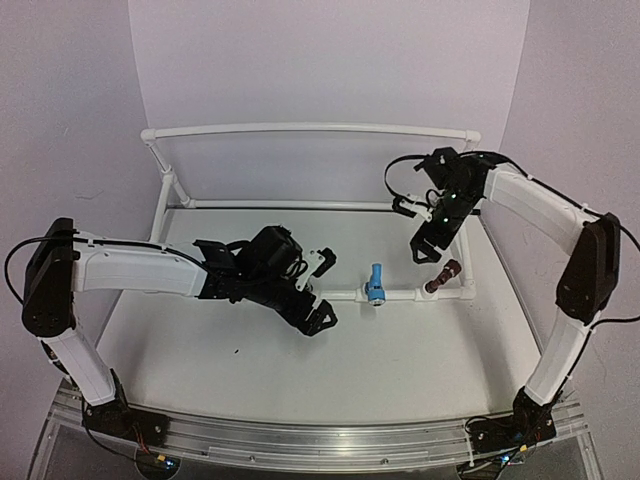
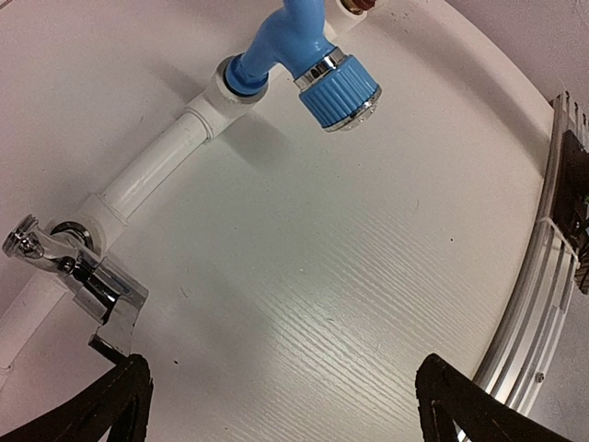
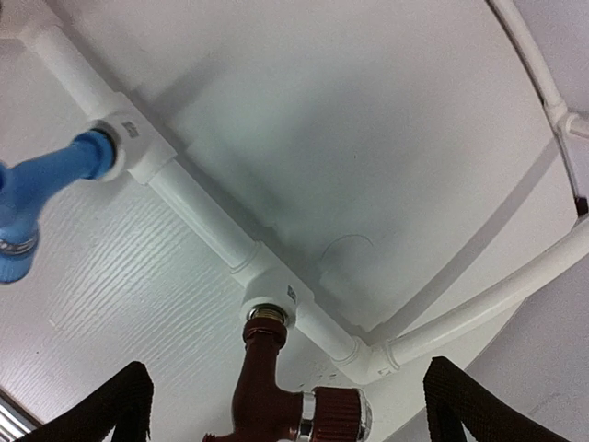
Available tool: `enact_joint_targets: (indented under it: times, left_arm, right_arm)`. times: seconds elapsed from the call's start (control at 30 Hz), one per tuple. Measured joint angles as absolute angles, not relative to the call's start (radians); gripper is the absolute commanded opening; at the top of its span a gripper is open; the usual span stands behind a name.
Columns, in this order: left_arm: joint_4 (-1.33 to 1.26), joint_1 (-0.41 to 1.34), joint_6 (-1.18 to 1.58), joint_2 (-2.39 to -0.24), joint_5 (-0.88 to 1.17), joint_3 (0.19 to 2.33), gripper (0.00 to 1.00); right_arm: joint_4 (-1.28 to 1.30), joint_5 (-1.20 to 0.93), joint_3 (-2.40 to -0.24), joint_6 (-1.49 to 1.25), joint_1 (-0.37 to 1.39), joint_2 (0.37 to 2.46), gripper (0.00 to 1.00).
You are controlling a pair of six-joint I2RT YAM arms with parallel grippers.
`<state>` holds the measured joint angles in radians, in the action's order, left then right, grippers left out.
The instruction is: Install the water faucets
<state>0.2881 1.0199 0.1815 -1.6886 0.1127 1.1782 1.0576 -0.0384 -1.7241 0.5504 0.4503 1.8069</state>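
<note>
Though faintly grained — white table (image 1: 400,370), lilac walls (image 1: 330,60)

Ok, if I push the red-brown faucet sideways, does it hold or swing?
Probably swings rather than slides: the red-brown faucet is plugged into a round socket of the white pipe frame, so it may turn there. Thick solid body: likely stiff. Its knob looks ribbed, so probably grippy.
</note>
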Motion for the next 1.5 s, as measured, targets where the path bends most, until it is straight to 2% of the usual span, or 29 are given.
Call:
enact_joint_targets:
  times: [0.13,0.23,0.37,0.5,0.83,0.97,1.33,1.5]
  left_arm:
    - [0.288,1.020,0.180,-1.689,0.114,1.178,1.00]
    - [0.287,1.020,0.180,-1.689,0.120,1.178,1.00]
    - [0.287,1.020,0.179,-1.689,0.130,1.178,1.00]
    - [0.286,1.020,0.173,-1.689,0.139,1.178,1.00]
    - [0.285,1.020,0.172,-1.688,0.147,1.178,1.00]
    - [0.278,1.020,0.172,-1.685,0.147,1.175,1.00]
    - [0.276,1.020,0.172,-1.672,0.147,1.169,1.00]
    - [0.272,1.020,0.172,-1.666,0.147,1.169,1.00]
  right_arm:
    - [1.099,-0.089,-1.747,0.746,0.450,1.692,0.95]
    - [1.117,-0.077,-1.683,0.935,0.450,1.569,0.90]
    - [1.108,-0.035,-1.475,1.227,0.450,1.391,0.88]
    - [1.083,-0.009,-1.324,1.479,0.450,1.303,0.85]
    - [0.967,-0.020,-1.314,1.760,0.436,1.446,0.77]
    - [0.939,-0.018,-1.322,1.800,0.416,1.510,0.71]
    - [0.890,0.001,-1.322,1.848,0.393,1.587,0.65]
    - [0.861,0.014,-1.322,1.845,0.393,1.620,0.55]
